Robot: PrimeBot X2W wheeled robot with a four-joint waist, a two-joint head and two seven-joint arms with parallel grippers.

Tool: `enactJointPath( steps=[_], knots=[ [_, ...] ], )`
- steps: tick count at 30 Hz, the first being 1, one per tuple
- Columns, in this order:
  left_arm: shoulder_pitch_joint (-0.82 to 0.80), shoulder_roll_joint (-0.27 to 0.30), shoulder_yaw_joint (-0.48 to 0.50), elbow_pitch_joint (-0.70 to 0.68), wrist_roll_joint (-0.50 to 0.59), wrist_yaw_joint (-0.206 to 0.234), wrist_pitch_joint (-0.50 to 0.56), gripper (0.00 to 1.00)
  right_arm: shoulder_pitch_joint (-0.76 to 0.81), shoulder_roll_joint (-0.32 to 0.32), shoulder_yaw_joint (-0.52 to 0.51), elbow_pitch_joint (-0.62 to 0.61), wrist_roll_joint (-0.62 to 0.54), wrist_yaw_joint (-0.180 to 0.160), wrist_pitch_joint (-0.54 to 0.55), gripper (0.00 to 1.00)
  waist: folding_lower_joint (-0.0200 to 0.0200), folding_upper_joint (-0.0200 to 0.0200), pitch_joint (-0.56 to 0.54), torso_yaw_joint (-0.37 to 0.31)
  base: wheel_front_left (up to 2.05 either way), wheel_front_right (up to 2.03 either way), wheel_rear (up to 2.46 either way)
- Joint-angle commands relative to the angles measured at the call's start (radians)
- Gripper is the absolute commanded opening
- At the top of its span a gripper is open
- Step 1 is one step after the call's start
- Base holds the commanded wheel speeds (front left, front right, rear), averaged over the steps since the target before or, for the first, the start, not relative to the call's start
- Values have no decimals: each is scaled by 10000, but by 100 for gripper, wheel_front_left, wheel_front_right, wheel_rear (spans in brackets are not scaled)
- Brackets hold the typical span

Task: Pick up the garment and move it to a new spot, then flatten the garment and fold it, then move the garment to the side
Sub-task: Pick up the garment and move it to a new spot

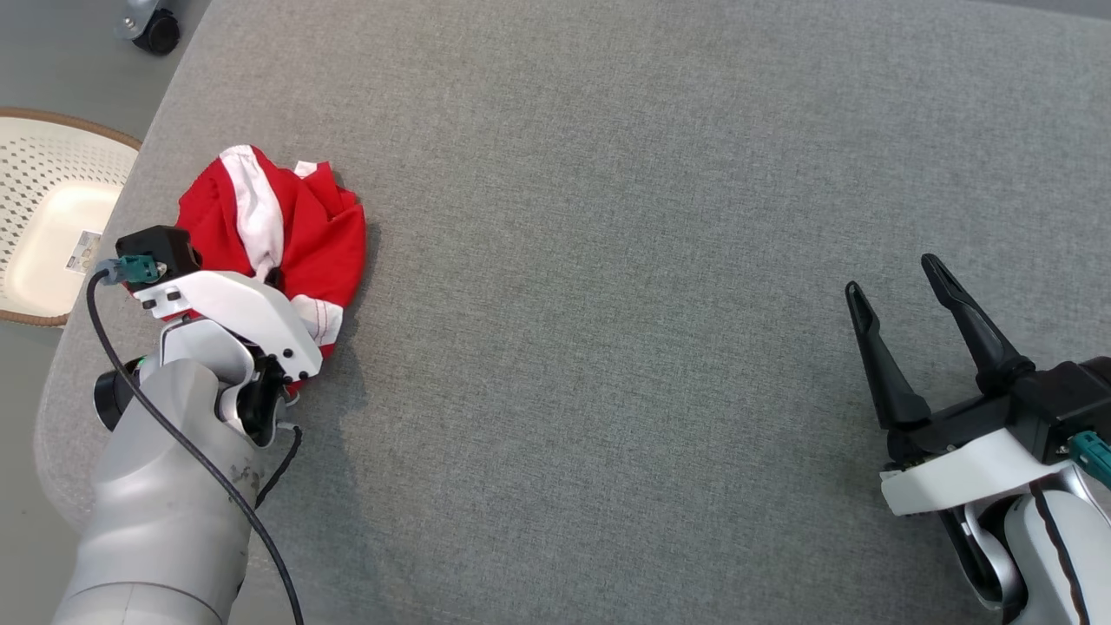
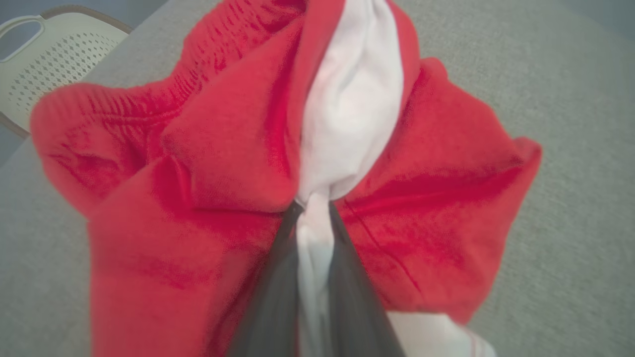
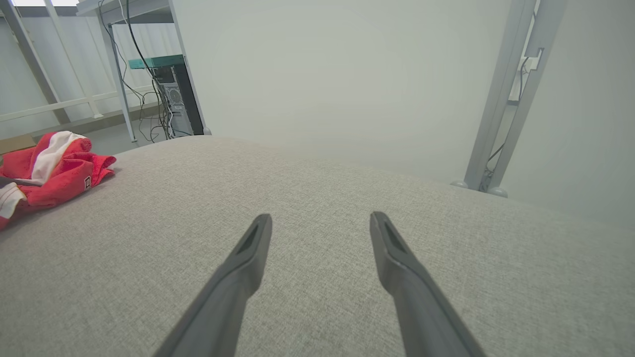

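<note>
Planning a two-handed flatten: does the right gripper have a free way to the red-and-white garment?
Probably yes: nothing but bare grey upholstery lies between the open right gripper and the garment, far across.

Grey fabric surface (image 1: 608, 260), crumpled red-and-white garment (image 1: 321, 234) near its left edge

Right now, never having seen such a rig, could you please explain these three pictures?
This is a wheeled robot with two arms, each ending in a two-fingered gripper. One picture looks down from its head; the other two look along each gripper's fingers. A crumpled red and white garment lies on a grey cushioned surface. The left gripper is shut on a white fold of it. The right gripper is open, holding nothing. A pale perforated basket stands beside the surface.
</note>
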Motion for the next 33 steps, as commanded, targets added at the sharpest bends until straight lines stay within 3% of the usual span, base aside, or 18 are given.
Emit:
enactJointPath(
  steps=[1,9,13,16,24,33],
  knots=[
    [110,23,19,54,41,-18,-419,0,-160,-1,-31,13,-43,-2,-60,100,0,-1,-52,-48,0,0,0],
    [442,285,376,138,-145,-38,-2890,0,-47,273,-34,108,9,-2,-60,100,0,-1,-392,-323,0,0,0],
    [582,265,488,-5,-177,-37,-3430,0,67,386,-86,142,30,-2,-60,100,0,-1,-607,-399,0,0,0],
    [852,292,751,-559,-205,-193,-3670,0,219,538,-144,142,43,-2,-60,100,0,-1,-919,-502,0,0,0],
    [1704,374,1339,-3150,686,-57,-3675,0,372,853,-256,154,56,-2,-60,100,0,-1,-1474,-849,0,0,0],
    [2067,362,1078,-4514,1530,-471,-3676,0,529,1184,-424,66,78,-2,-60,100,0,-1,-2086,-1712,0,0,0]
  ],
)
